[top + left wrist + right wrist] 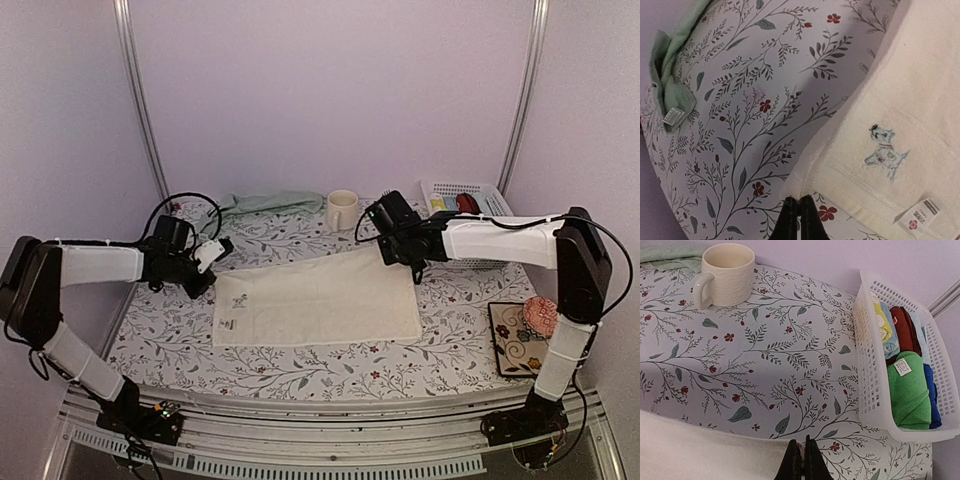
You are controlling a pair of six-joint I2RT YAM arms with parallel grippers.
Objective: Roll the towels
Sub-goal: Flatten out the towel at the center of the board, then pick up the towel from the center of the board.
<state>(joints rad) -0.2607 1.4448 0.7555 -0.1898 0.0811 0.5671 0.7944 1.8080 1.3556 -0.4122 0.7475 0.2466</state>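
Observation:
A cream towel [315, 300] with a small blue dog mark [884, 152] is spread over the middle of the flowered table, its far edge lifted. My left gripper [208, 282] is shut, its tips [800, 200] pinching the towel's far left corner. At the far right corner my right gripper [415, 270] is shut as well, with the towel's edge [690, 450] running in between its tips [803, 442]. A pale green towel [265, 202] lies crumpled along the back wall, also seen in the left wrist view [675, 85] and the right wrist view [670, 255].
A cream mug [342, 210] stands at the back centre, beside the green towel. A white basket [865, 365] with several rolled coloured cloths sits at the back right. On the right, a patterned tile [515, 340] carries a red round thing [541, 315].

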